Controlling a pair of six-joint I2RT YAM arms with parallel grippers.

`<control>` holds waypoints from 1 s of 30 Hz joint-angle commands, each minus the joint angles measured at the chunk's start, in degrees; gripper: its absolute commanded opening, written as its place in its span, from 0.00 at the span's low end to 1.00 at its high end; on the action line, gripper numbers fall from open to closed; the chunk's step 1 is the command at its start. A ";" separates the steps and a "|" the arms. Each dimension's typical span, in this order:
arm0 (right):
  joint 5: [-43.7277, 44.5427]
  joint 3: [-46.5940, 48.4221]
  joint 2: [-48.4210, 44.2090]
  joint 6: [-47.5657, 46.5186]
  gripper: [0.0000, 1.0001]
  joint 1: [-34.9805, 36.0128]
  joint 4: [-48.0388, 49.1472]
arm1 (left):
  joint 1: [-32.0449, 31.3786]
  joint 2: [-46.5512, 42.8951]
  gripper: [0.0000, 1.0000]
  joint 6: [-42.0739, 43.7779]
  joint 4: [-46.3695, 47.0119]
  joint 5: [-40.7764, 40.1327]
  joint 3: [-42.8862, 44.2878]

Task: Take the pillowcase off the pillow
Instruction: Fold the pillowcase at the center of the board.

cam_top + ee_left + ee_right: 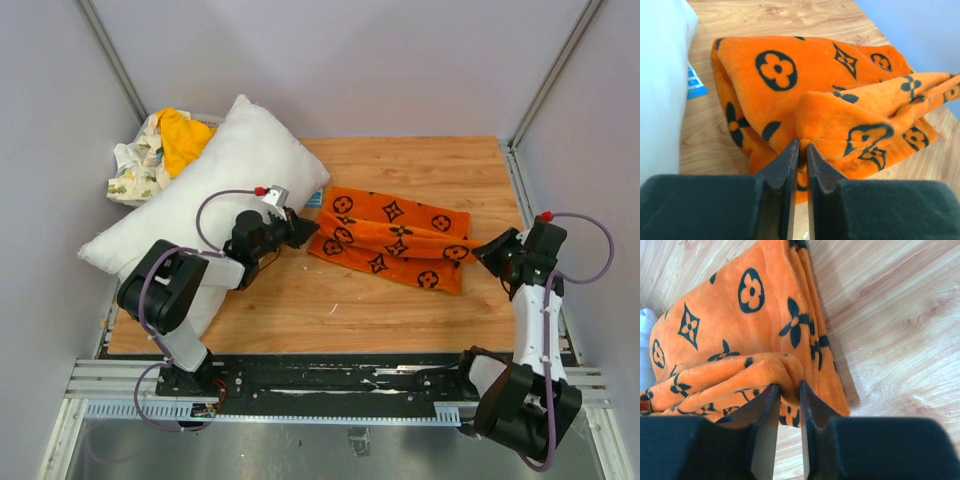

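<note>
Off the pillow (215, 190) entirely and bunched lengthwise on the wooden counter (400, 160) just right of it: the pillowcase (395, 235). Pinched at the end nearest the pillow by the left gripper (802, 145), fingers pressed almost together on the edge of a fold. Clamped at the end farthest from the pillow by the right gripper (788, 387), a plush fold caught between its fingers. Beyond the pillow's far left corner, a yellow-orange cloth (183, 135) atop a white printed cloth (135, 165)
</note>
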 commanded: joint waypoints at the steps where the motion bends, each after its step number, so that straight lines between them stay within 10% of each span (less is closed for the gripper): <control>1: 3.49 -3.19 -4.89 1.72 0.31 -0.91 -0.30 | -1.98 0.75 0.33 0.52 3.73 -3.71 -1.74; 7: 7.80 -1.79 -13.86 3.80 0.99 -0.91 0.65 | -2.06 -8.65 0.98 4.46 -3.30 -12.65 0.49; 12: 7.15 6.40 -11.77 3.96 0.99 -0.55 2.43 | -2.06 -13.85 0.99 8.77 -17.48 -14.24 11.87; 18: 5.34 18.56 6.89 -4.41 0.89 13.08 -2.23 | -4.83 -0.28 0.75 9.62 -41.57 -6.88 33.49; 30: 7.27 18.21 25.80 -14.45 0.90 24.80 -3.86 | -10.93 8.39 0.85 14.80 -50.54 -14.76 28.52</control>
